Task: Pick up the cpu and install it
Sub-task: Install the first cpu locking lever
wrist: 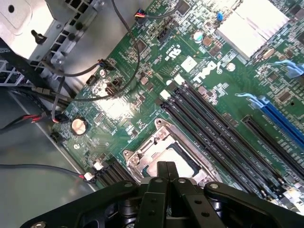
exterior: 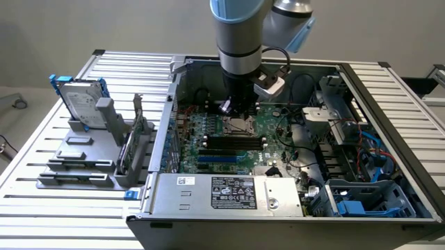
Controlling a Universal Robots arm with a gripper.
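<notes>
We see hand (wrist: 166, 166) clenched, empty, over socket (wrist: 164, 154); cpu (wrist: 173, 159) seated. Light, stiff, fragile; we'd grip edges.

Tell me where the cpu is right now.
The cpu sits in the metal-framed socket on the green motherboard, beside the black memory slots, just below the shut claw. In the exterior view it lies mid-case.

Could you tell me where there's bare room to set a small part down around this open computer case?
Free: the slatted table in front of the grey parts rack, and the slats beyond the case's far right wall. Crowded: inside the case, where the tool hangs shut over the socket amid cables.
</notes>
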